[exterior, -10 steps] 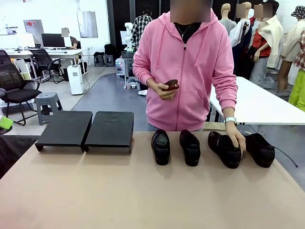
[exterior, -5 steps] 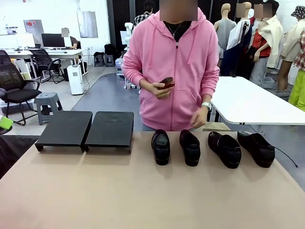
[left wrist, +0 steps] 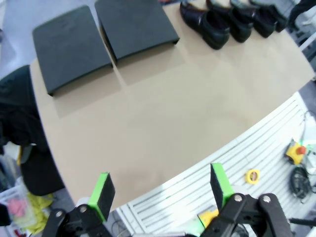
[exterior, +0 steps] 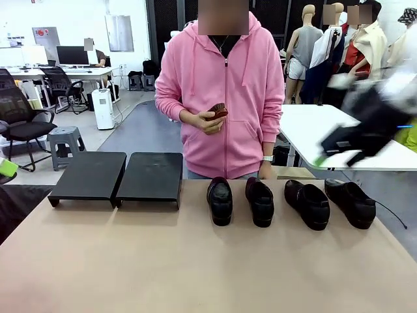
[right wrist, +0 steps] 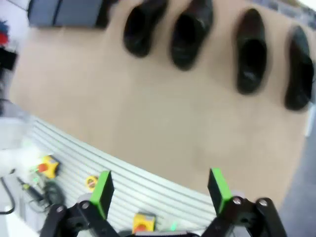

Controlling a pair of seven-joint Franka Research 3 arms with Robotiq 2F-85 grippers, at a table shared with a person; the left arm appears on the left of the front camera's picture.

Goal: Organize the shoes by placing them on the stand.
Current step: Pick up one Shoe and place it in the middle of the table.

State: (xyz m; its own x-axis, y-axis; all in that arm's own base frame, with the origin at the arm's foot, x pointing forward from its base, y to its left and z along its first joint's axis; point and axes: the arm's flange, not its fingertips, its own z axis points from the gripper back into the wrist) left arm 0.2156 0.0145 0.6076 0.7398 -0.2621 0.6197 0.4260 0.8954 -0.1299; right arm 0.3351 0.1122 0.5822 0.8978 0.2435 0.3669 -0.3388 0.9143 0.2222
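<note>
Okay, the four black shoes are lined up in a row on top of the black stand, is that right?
Not quite. The shoes are lined up in a row on the table, to the right of the stand, not on top of it. The front view shows this.

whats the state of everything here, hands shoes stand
left hand: open, holding nothing
right hand: open, holding nothing
stand: no shoes on it
shoes: four upright in a row on the table
person's hand: holding a small reddish-brown object
</note>
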